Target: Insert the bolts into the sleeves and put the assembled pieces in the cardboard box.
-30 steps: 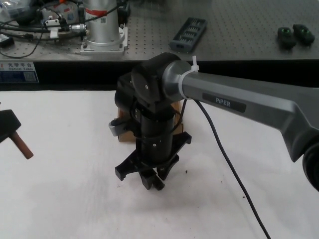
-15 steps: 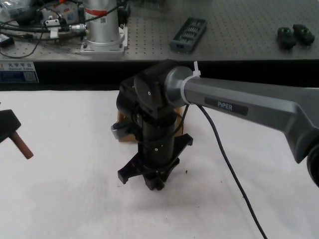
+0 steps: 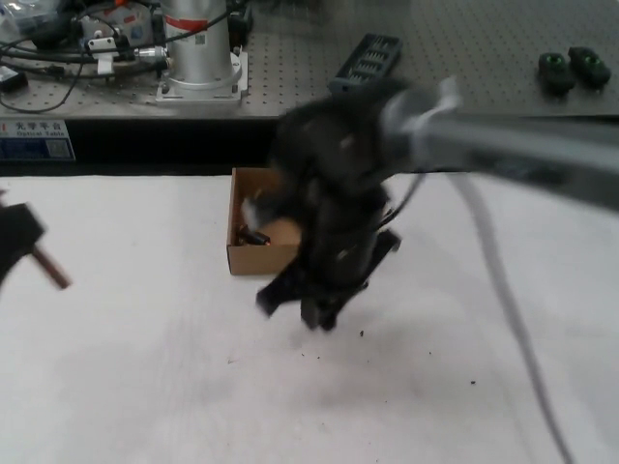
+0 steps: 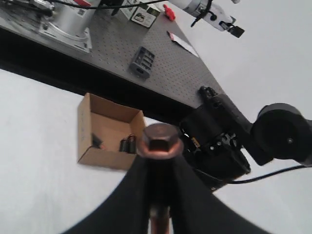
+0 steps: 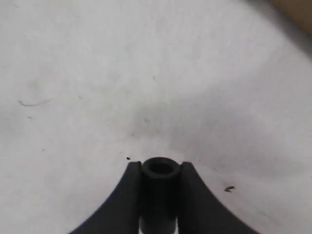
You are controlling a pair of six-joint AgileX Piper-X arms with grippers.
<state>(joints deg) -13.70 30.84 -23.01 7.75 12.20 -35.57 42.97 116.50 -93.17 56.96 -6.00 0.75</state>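
Observation:
My left gripper [image 4: 158, 165] is shut on a copper bolt [image 4: 159, 141] with a hex head; in the high view the bolt [image 3: 50, 268] sticks out at the far left edge over the white cloth. My right gripper [image 5: 160, 183] is shut on a short black sleeve [image 5: 159, 171], bore facing the camera, held above the cloth. In the high view that gripper [image 3: 324, 309] hangs, blurred, just in front of the cardboard box [image 3: 250, 256]. The open box [image 4: 109, 134] holds a few dark pieces [image 4: 127, 144].
White cloth [image 3: 145, 387] covers the bench front. Behind it a perforated metal table carries a silver post base [image 3: 198, 58], a dark grey rack [image 3: 366, 63], cables and two black knobs [image 3: 574, 68]. Small dark specks lie on the cloth near the right gripper.
The right arm has lifted off the cloth and swung right and back, now blurred, uncovering the box. The left gripper with the bolt has barely shifted.

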